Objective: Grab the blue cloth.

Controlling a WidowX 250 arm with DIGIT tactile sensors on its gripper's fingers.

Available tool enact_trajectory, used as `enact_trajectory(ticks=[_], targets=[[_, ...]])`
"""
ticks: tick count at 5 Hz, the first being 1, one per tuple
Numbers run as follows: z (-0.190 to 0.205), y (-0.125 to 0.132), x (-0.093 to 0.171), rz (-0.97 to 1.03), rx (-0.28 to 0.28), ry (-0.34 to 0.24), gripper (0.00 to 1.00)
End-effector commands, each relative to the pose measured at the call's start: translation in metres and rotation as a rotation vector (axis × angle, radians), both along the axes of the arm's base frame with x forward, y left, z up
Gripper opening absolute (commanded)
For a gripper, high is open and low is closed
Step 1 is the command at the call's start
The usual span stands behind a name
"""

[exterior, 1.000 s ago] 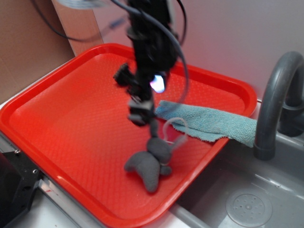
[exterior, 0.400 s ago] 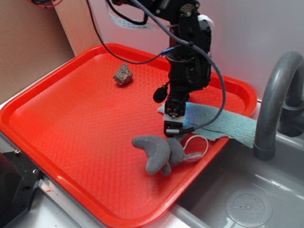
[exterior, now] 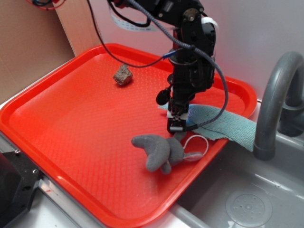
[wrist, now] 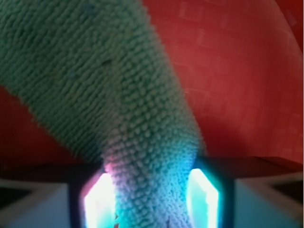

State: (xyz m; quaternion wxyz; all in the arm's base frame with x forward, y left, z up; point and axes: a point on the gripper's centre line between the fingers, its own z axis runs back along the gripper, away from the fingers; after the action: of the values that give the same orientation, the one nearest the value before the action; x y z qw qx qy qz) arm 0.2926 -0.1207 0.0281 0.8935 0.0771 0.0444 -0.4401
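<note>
Terry pile fills my wrist view: the blue cloth (wrist: 118, 104) runs from the upper left of that frame down to the bottom centre, where a fold of it sits right between my two lit fingers (wrist: 97, 202). So the cloth is not off to any side of my end effector (exterior: 176, 126); it is directly under and inside it, and the fingers stand narrow, pressed against the fold on both sides. I judge that I have it pinched, with lifting as the next call. In the exterior view the cloth's long axis runs from centre frame out to the right, over the rim of the red tray (exterior: 57, 156) toward the grey faucet (exterior: 275, 104). It is soft, fuzzy and limp. Just below my end effector lies the grey plush bunny (exterior: 159, 151), close to the cloth's near edge. A small brown rock (exterior: 123, 74) sits well apart, upper left.
</note>
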Motion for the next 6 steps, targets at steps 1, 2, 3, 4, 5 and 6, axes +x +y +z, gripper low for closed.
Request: enact_trajectory(ticks=[1, 2, 3, 4, 5, 6], targets=[[0.068, 0.023, -0.034, 0.324, 0.043, 0.008, 0.0], [0.093, 0.051, -0.044, 0.574, 0.05, 0.02, 0.0], [0.112, 0.077, -0.056, 0.823, 0.001, 0.058, 0.0], [0.138, 0.091, -0.072, 1.067, -0.105, 0.013, 0.0], [0.17, 0.091, -0.088, 1.243, -0.164, -0.091, 0.0], [0.192, 0.089, -0.097, 1.198, -0.231, -0.159, 0.0]])
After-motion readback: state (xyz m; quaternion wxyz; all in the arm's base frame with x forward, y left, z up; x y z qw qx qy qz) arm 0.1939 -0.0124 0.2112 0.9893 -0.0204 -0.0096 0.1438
